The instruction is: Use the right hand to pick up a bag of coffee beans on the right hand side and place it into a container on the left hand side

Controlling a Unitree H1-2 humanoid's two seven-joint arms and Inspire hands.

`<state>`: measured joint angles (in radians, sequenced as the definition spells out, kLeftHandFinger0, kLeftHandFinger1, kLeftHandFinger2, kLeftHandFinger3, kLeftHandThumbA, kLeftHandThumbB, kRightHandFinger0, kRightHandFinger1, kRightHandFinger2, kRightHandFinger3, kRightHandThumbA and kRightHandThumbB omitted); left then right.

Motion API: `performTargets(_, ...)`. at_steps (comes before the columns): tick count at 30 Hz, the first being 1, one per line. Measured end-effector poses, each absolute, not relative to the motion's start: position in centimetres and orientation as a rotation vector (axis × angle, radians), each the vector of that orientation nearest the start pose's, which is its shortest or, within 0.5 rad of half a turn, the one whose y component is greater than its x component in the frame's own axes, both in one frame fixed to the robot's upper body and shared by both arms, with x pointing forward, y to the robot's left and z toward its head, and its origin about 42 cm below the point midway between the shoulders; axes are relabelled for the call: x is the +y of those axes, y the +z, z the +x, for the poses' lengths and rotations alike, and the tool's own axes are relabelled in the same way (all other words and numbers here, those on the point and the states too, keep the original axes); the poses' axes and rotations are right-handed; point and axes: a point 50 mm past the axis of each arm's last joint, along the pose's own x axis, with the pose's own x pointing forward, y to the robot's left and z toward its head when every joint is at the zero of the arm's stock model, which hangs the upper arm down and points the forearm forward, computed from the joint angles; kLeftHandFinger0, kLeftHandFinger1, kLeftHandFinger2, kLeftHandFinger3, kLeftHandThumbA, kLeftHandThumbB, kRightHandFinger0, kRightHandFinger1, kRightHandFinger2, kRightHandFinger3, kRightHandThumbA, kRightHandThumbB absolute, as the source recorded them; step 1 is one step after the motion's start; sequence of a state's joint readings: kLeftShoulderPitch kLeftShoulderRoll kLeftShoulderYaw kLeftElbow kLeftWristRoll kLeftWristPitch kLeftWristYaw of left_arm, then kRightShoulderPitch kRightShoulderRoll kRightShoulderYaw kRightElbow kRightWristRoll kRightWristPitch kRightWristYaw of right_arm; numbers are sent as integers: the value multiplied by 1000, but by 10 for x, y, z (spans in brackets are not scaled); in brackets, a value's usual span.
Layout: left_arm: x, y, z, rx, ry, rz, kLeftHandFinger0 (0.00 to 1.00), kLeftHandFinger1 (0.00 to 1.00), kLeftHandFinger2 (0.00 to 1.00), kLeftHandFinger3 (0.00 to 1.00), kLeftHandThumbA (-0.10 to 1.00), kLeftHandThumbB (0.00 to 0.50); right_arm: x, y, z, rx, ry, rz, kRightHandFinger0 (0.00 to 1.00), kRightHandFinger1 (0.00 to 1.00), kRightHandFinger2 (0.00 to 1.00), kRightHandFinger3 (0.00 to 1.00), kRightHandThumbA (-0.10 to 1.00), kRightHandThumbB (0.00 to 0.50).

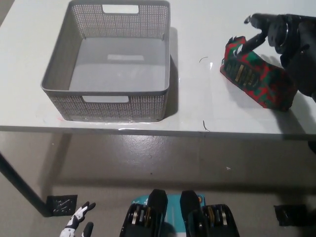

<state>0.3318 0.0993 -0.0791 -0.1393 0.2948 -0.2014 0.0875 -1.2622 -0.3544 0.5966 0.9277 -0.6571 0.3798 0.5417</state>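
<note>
- I have the right hand (264,30) over the far end of the bag (256,75), fingers spread wide and curled down, holding nothing.
- The bag lies flat on the worktop (197,106) just below and toward me from the hand, its red-and-green length running back under my black arm.
- One fingertip looks close to the bag's top edge; I cannot tell whether it touches.
- The basket (111,61) sits well to the left of the hand, with nothing in it that I can see.
- I judge this to be the reach step: the grasp is not yet made.
- Next I need to lower the hand so the fingers straddle the bag, then close firmly before lifting.
- The bag looks soft, so a shallow pinch may slip.
- The left hand (75,226) hangs in front of the worktop's near edge, fingers apart, idle.
</note>
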Motion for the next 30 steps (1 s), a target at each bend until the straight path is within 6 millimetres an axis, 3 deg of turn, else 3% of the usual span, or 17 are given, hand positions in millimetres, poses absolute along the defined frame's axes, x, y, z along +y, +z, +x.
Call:
performTargets(9,236,74,168,-36,6,376,1000,1000,1000,1000,1000,484,-205,334,579,413,359,-1501,1000,1000,1000,1000,903,500)
performTargets(14,240,72,164,-26,15,377,1000,1000,1000,1000,1000,493,-210,325,581,449,365,-1529,1000,1000,1000,1000,954,500)
performTargets(22,243,69,153,-6,20,378,1000,1000,1000,1000,1000,481,-220,309,584,482,357,-1559,1000,1000,1000,1000,785,500)
performTargets(27,248,69,150,-13,26,374,1000,1000,1000,1000,1000,500,-228,297,585,514,349,-1560,1000,1000,1000,1000,753,500)
performTargets(30,251,69,150,-20,33,375,1000,1000,1000,1000,1000,499,-231,289,585,509,334,-1569,1000,1000,1000,1000,821,500)
